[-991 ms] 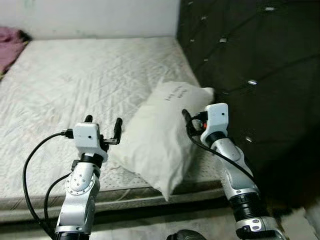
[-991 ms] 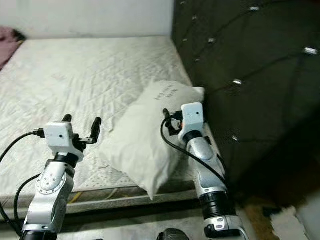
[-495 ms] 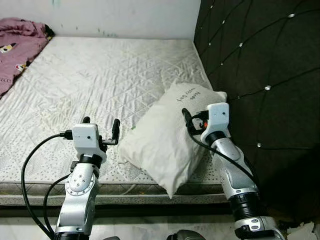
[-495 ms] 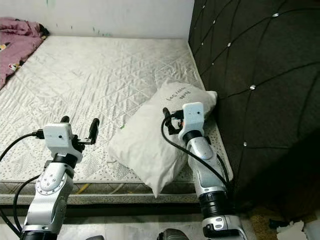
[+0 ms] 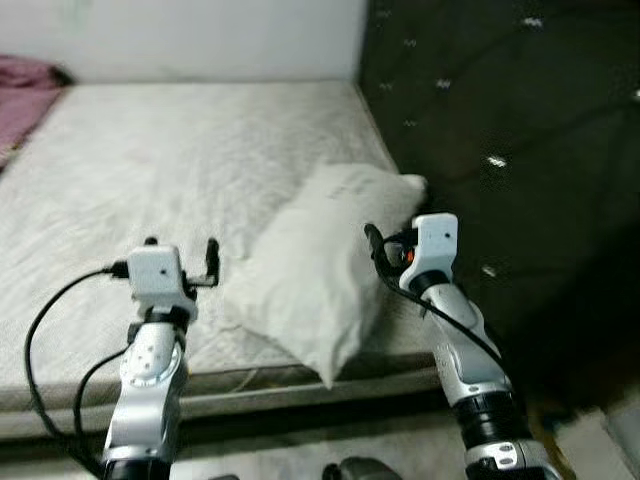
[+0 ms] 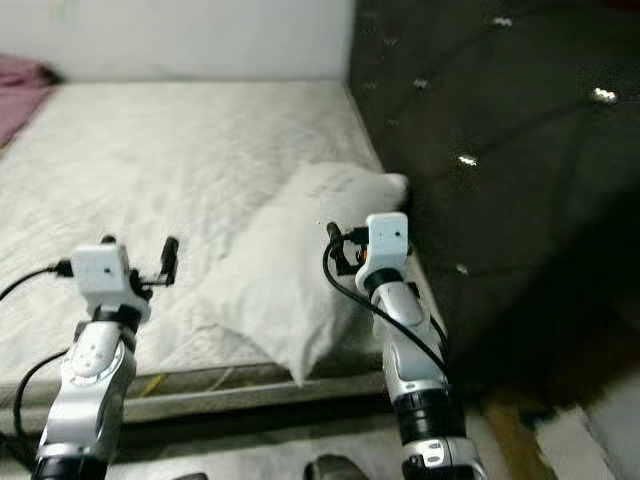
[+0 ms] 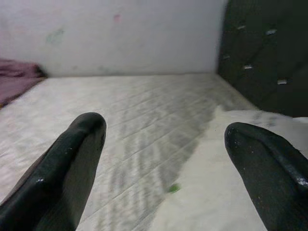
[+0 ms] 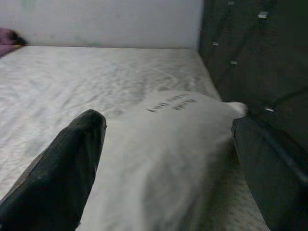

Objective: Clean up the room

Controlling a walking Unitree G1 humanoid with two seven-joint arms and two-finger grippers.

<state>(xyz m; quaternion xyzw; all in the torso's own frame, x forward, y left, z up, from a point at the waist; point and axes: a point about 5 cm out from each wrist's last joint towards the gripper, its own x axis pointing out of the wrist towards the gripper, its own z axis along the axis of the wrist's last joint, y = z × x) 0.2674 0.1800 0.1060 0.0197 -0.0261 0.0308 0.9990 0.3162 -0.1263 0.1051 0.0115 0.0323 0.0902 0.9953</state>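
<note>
A white pillow (image 5: 320,265) with small dark writing lies slantwise on the mattress (image 5: 150,150), its far corner against the dark headboard (image 5: 500,120) and its near corner over the bed's front edge. My right gripper (image 5: 378,245) hovers at the pillow's right side. In the right wrist view this gripper (image 8: 166,124) is open, its fingers (image 8: 72,163) wide apart, with the pillow (image 8: 168,144) between and beyond them. My left gripper (image 5: 181,248) is open above the mattress, just left of the pillow, with nothing held. In the left wrist view the pillow's edge (image 7: 226,159) lies ahead.
A pink blanket (image 5: 25,75) lies bunched at the bed's far left by the white wall (image 5: 200,30). The tufted dark headboard runs along the right side. The bed's front edge (image 5: 250,385) is close below my arms.
The whole picture has shifted and blurred, so the camera has moved. Both grippers stay open and the pillow lies where it was.
</note>
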